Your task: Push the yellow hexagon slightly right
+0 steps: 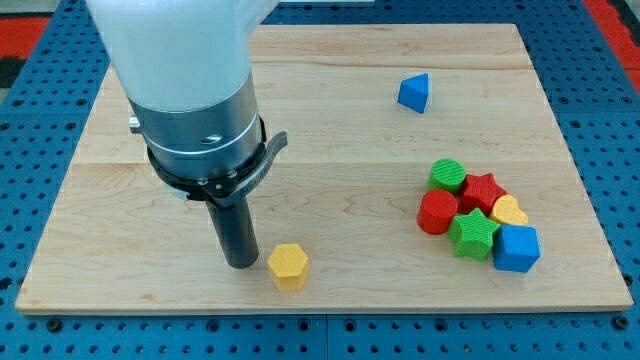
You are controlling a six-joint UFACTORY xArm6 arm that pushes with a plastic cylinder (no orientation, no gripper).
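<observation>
Leftmost over the wooden worktop (330, 100) stands the arm (190, 90), its white casing and grey collar filling the upper part of the view left of centre, and from it a straight dark rod drops to the wood. My tip (240, 264) rests on the surface near the near edge, just beside the yellow hexagon (288, 266) and on its left; a thin gap seems to lie between them, though I cannot tell for certain whether they touch. No jaws show at all, since the arm ends in the plain rod, so nothing can be said of them being spread or pressed together. The yellow hexagon sits alone in the near middle of the worktop, well apart from every other block. Farther right and toward the far side lies a blue triangular block (414, 93), also alone. At the right, near the near edge, six blocks huddle together: a green cylinder (447, 176) at the far end, a red cylinder (437, 212) nearer, a red star (482, 190) to the right of the green cylinder, a green star (473, 233) nearer, a yellow block (511, 211) of rounded shape partly hidden, and a blue cube (517, 248) nearest and rightmost.
</observation>
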